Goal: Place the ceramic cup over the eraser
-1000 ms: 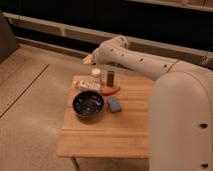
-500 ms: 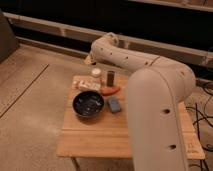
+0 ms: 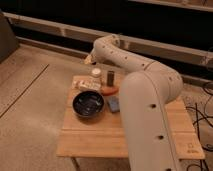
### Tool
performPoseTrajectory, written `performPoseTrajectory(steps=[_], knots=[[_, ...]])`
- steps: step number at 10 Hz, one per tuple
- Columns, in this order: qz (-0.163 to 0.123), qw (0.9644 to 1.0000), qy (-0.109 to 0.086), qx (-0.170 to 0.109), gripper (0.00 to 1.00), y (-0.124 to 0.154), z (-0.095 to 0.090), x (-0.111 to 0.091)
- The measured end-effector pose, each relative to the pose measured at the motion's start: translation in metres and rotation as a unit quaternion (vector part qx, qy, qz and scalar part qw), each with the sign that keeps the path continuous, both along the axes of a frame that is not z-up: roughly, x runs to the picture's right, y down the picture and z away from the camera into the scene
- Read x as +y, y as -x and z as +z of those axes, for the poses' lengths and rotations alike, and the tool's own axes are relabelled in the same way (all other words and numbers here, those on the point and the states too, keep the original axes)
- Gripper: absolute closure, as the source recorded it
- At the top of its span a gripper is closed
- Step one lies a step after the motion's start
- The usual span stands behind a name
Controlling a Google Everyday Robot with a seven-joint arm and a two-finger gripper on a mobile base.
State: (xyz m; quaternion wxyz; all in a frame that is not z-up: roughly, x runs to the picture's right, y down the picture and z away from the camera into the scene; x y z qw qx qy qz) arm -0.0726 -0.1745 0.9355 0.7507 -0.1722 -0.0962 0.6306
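The ceramic cup (image 3: 96, 73) is small and cream-white and stands at the far left edge of the wooden table (image 3: 100, 135). The eraser (image 3: 110, 77), a narrow dark grey upright block, stands just right of the cup and apart from it. My gripper (image 3: 90, 60) is at the end of the white arm. It hangs just behind and above the cup, off the table's far edge. The arm's forearm arches over the eraser and its big white body covers the table's right side.
A wide dark blue-black bowl (image 3: 88, 104) sits in front of the cup. A long beige flat block (image 3: 87, 84) lies between them. An orange-red object (image 3: 110, 90) and a flat blue pad (image 3: 114, 104) lie right of the bowl. Cables (image 3: 200, 125) trail on the floor at right.
The arm has swung left and now covers less of the table's right side. Its wrist end has shifted slightly left, staying behind the cup. The objects on the table have not moved.
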Motion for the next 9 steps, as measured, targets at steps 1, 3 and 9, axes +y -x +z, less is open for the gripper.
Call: performPoseTrajectory(steps=[1, 3, 9], knots=[[-0.004, 0.9999, 0.011, -0.003, 0.35, 0.002, 0.007, 0.005], [-0.03, 0.9992, 0.025, 0.0, 0.35, 0.008, 0.019, 0.014], [-0.088, 0.994, 0.053, 0.036, 0.35, 0.001, 0.048, 0.027]])
